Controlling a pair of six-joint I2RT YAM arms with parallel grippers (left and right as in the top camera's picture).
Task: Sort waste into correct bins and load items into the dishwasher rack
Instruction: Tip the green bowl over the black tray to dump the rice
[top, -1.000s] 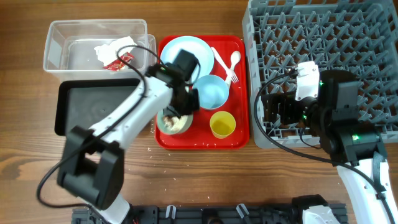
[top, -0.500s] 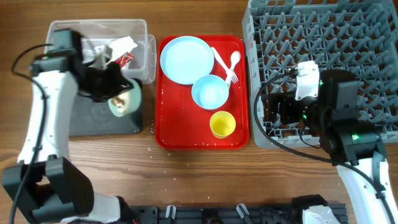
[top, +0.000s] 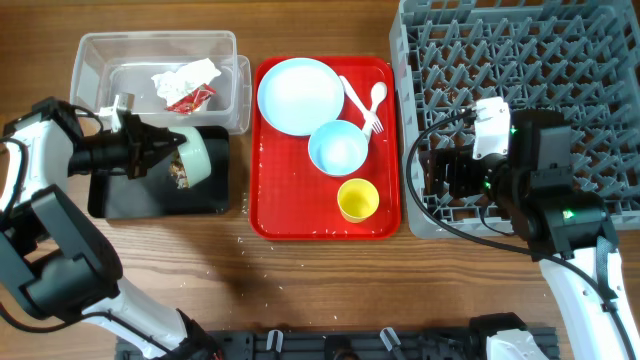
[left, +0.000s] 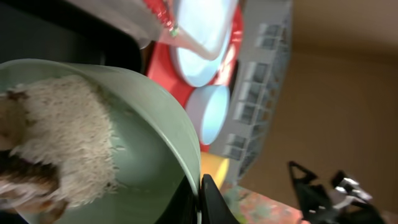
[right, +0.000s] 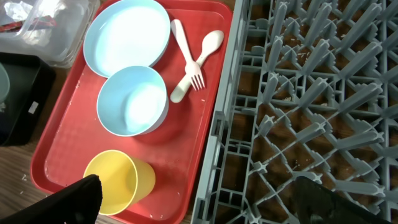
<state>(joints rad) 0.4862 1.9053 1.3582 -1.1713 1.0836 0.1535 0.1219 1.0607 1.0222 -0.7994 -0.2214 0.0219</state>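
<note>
The pale green bowl (top: 196, 156) is off the red tray (top: 300, 222) where I gripped it a second ago, and I've swung it across to the black tray (top: 120, 196). My left gripper (top: 170, 152) is pinched shut on its rim. Now it's tipped right over on its side above that tray. In my wrist view the food scraps (left: 68, 137) are sliding toward the low edge but mostly still inside, so the dump is under way and not finished.

The wrapper (top: 186, 84) already sits in the clear tub (top: 90, 45). The blue plate (top: 299, 95), blue bowl (top: 338, 148) and yellow cup (top: 358, 200) wait on the red tray. My right gripper (right: 196, 183) hasn't budged, spread wide and empty at the near edge of the rack (top: 520, 60).
</note>
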